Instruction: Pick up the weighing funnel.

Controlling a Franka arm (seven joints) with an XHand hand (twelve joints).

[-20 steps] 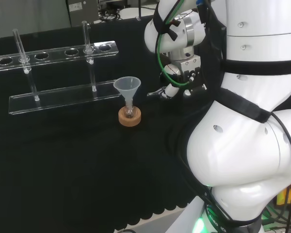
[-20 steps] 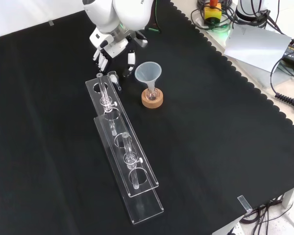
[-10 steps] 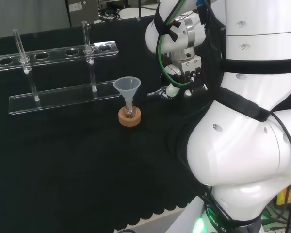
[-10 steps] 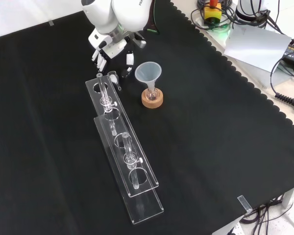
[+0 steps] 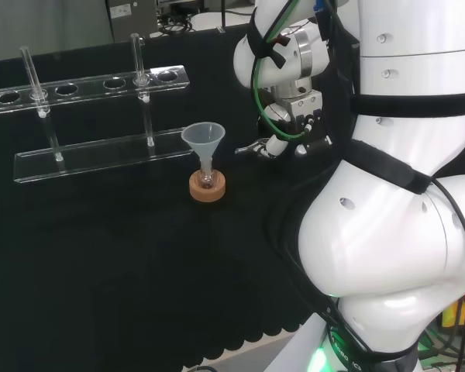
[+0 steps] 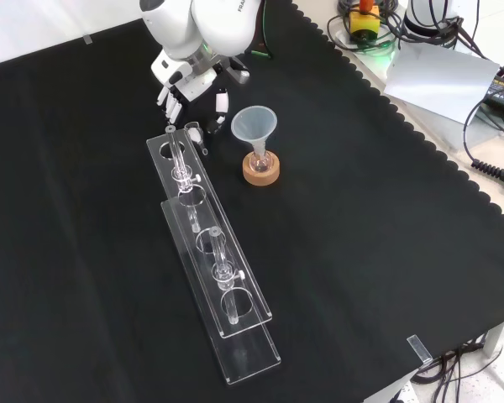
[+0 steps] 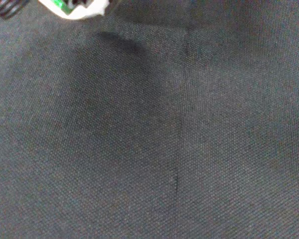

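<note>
**Hand.** In the front view, the hand [image 6: 187,78] hung from the arm [image 6: 203,23] near the top of the view, above the black cloth [image 6: 361,218]. Its fingers [image 6: 171,102] pointed down at the cloth and were nearly straight. The thumb [image 6: 222,101] stood well apart from them. Nothing lay between fingers and thumb, so the hand was spread and unloaded. In the head view, the hand [image 5: 271,146] appeared to the left of the arm's large white links [image 5: 403,194], low over the cloth. In the wrist view, a blurred white part of the hand [image 7: 77,9] showed against the bare, creased cloth [image 7: 189,149].

**Weighing funnel.** In the front view, the weighing funnel [image 6: 195,133] lay on the cloth as a small clear piece with a short stem. It was just below the fingertips and apart from them. It sat just beside the upper end of the rack [image 6: 223,290]. Whether it touched the rack could not be determined.

**Other ware.**
- The funnel [image 6: 254,124] stood mouth up with its stem in a small flask [image 6: 260,158] on a cork ring [image 6: 261,174], to the right of the weighing funnel in the front view.
- In the head view, the funnel [image 5: 204,138] and cork ring [image 5: 207,187] stood to the left of the hand.
- The clear rack [image 5: 85,85] held two upright test tubes [image 5: 137,58].
</note>
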